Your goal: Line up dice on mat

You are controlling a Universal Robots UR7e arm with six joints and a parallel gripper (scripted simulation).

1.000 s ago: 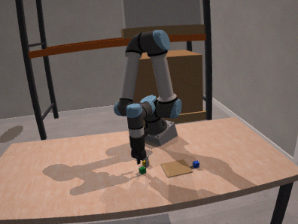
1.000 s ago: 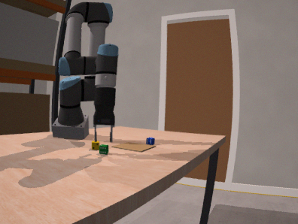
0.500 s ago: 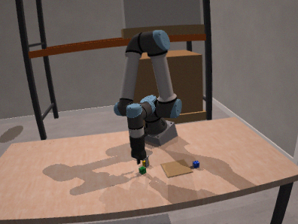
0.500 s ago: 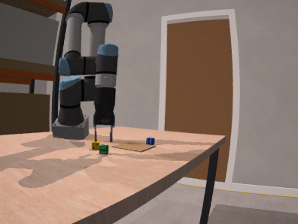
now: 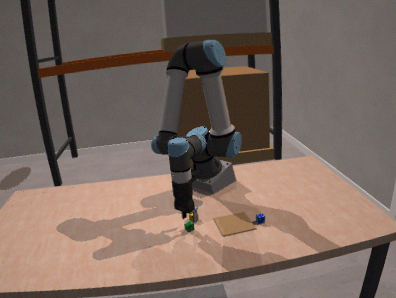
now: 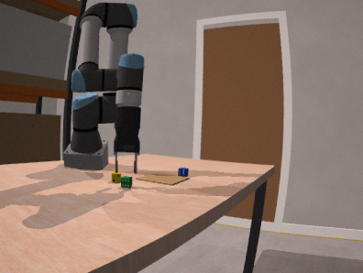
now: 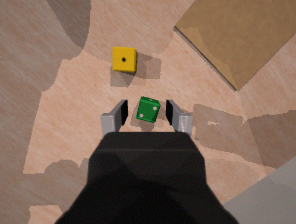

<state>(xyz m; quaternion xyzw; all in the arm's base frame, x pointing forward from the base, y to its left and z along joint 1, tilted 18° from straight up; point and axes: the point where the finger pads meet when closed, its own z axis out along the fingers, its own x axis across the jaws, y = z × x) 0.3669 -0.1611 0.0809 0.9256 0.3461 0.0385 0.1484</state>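
Within grey walls (image 5: pixel 115 100) (image 6: pixel 321 114), with a brown door (image 6: pixel 240 124) and an orange-beamed rack (image 5: pixel 105 63) (image 6: pixel 27 90). On the pale wood table (image 5: pixel 125 260) (image 6: pixel 137 229) (image 7: pixel 60 115), crossed by shadows: to see, a green die (image 5: pixel 189 226) (image 6: pixel 126 182) (image 7: pixel 148 109) with two white pips on top, a yellow die (image 5: pixel 191 217) (image 6: pixel 116 177) (image 7: pixel 124 59) with one black pip, a blue die (image 5: pixel 260 218) (image 6: pixel 183 171) beside the flat tan mat (image 5: pixel 234 224) (image 6: pixel 163 180) (image 7: pixel 240 40). All off the mat. Above the green die, with fingers spread wide and gripping nothing: the gripper (image 5: pixel 190 214) (image 6: pixel 126 171) (image 7: pixel 146 107).

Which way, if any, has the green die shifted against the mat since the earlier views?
No, no shift shows: the green die sits at the same spot left of the mat in the top view.
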